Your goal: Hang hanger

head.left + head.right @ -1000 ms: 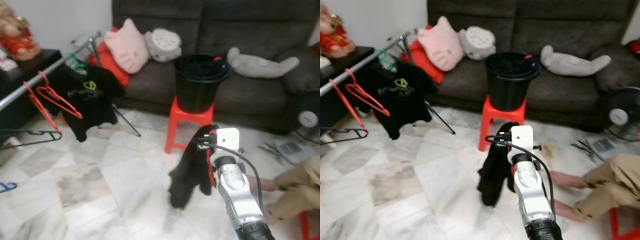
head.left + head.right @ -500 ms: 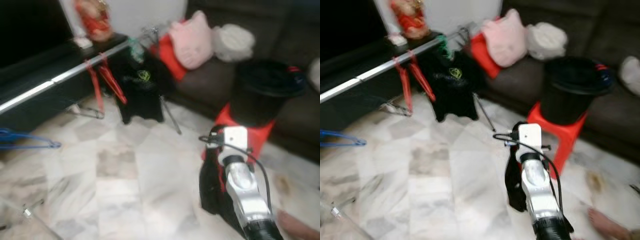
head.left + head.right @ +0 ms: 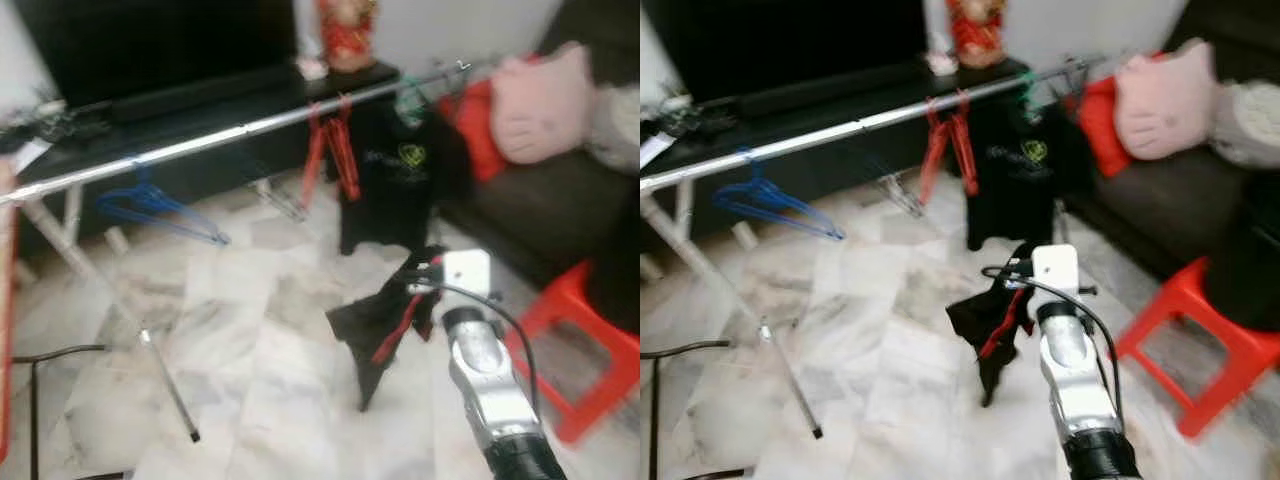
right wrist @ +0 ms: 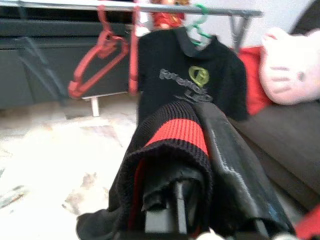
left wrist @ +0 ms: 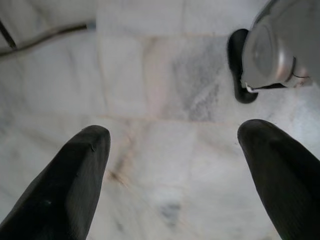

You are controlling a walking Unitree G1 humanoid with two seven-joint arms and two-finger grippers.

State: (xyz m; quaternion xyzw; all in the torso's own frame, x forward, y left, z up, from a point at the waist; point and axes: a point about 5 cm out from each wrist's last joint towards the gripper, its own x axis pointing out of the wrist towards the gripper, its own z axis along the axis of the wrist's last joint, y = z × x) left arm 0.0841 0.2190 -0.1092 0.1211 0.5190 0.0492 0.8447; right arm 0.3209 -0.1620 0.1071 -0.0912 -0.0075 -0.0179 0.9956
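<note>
Black-and-red garment (image 3: 385, 318) hangs clamped in the right gripper (image 4: 200, 165); left gripper (image 5: 172, 150) gapes wide.

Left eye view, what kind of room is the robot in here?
Most likely a home living room: a dark sofa with a pink cat cushion, a marble-tiled floor, and a clothes rail holding hangers.

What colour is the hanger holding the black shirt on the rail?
Green: the hanger hooks over the rail, holding the black shirt. Right wrist view shows it best.
</note>
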